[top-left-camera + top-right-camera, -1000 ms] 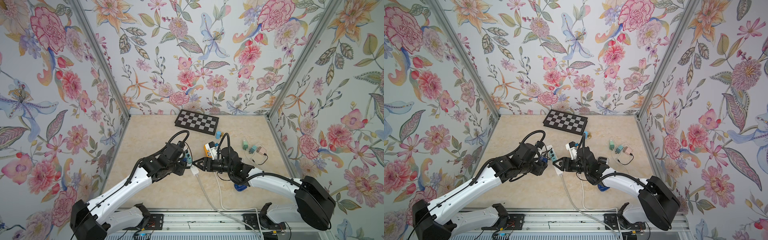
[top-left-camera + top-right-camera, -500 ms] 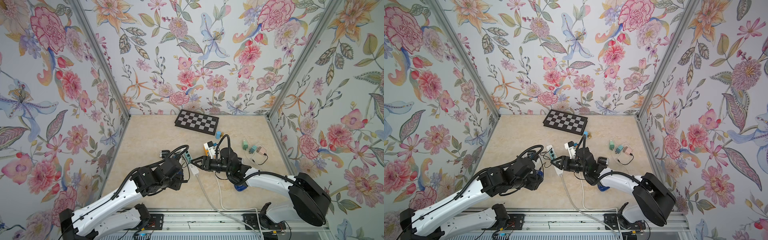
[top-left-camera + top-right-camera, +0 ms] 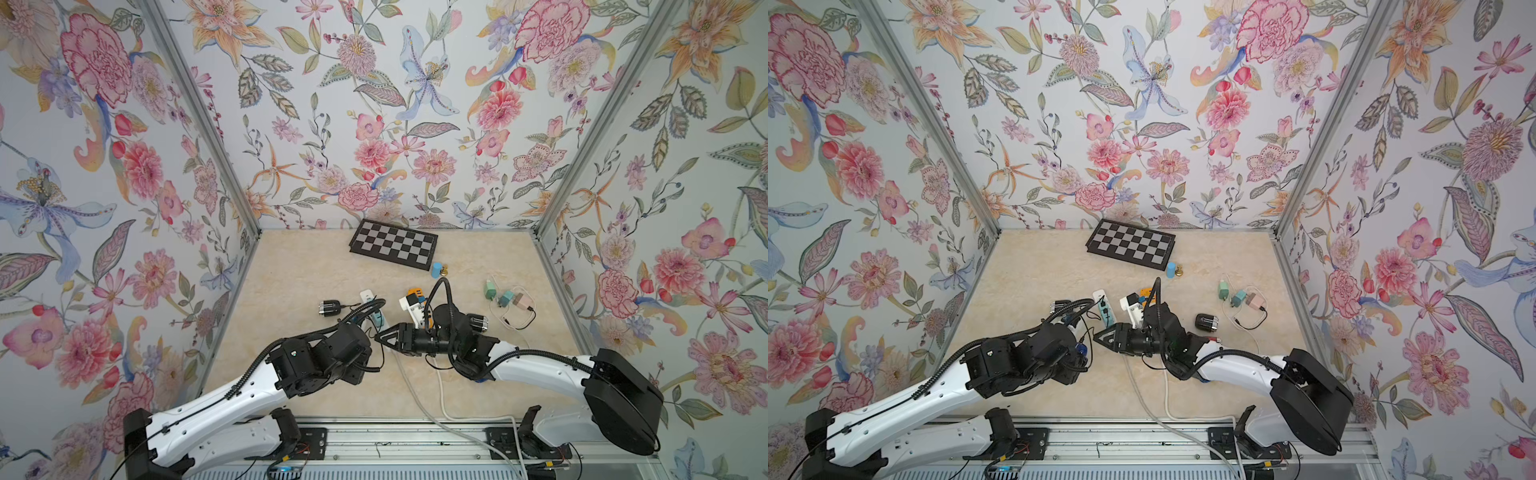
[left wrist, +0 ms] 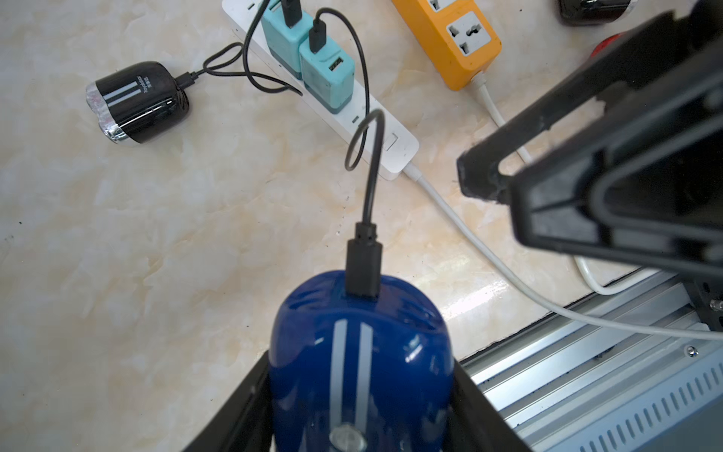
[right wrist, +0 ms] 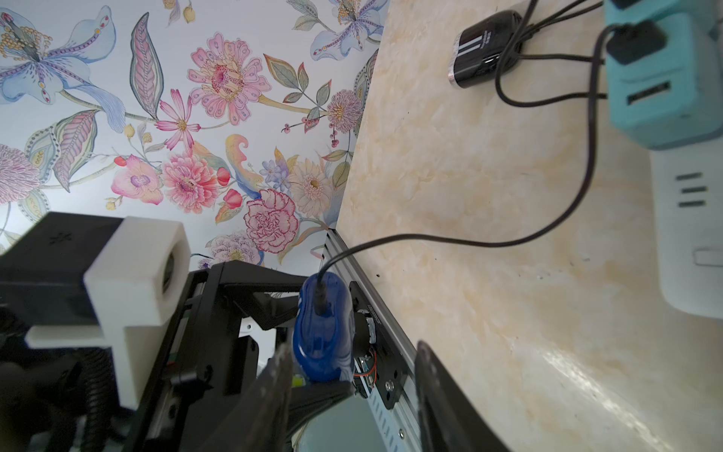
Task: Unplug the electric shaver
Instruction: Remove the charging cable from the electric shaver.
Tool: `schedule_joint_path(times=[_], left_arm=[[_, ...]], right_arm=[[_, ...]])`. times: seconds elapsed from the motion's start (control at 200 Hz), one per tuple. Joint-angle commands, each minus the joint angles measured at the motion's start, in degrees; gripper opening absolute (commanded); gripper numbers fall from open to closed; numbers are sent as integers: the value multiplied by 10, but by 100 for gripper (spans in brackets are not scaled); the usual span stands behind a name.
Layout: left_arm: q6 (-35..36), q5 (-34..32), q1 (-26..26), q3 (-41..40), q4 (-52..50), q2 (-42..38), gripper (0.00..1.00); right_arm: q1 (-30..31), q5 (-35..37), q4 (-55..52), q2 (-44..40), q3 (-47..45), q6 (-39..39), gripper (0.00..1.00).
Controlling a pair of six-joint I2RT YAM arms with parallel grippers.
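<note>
The blue electric shaver [image 4: 360, 352] sits upright between the fingers of my left gripper [image 4: 360, 391], which is shut on it. A black plug [image 4: 363, 262] is seated in the shaver's end, and its cable [image 5: 469, 242] loops back to a teal adapter [image 4: 324, 74] on the white power strip [image 4: 375, 129]. My right gripper [image 5: 352, 375] is open and empty, its fingers pointing at the shaver [image 5: 321, 332] from a short way off. In a top view the shaver [image 3: 1080, 348] peeks out under the left wrist, facing the right gripper [image 3: 1100, 336].
A black shaver [image 3: 329, 308] lies plugged into the same strip, and another black one [image 3: 476, 322] lies behind the right arm. An orange power strip [image 4: 454, 43], loose adapters [image 3: 507, 297] and a chessboard [image 3: 394, 249] lie further back. The metal front rail [image 4: 587, 371] runs close by.
My left arm has drawn back toward the front edge with the blue shaver, pulling its cable out longer. The right gripper has followed slightly and its jaws have narrowed a little.
</note>
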Motion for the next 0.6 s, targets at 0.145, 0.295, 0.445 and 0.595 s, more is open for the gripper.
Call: schedule_joint_path(times=[0.145, 0.295, 0.445, 0.595], left_arm=[[29, -16, -15, 5, 27, 24, 43], [29, -28, -17, 5, 30, 17, 43], [27, -30, -19, 7, 38, 13, 42], [16, -28, -20, 4, 46, 10, 42]], right_arm=[[26, 34, 2, 0, 29, 10, 48], [39, 46, -10, 12, 47, 10, 46], [47, 57, -3, 32, 53, 26, 41], [50, 71, -2, 43, 63, 39, 35]])
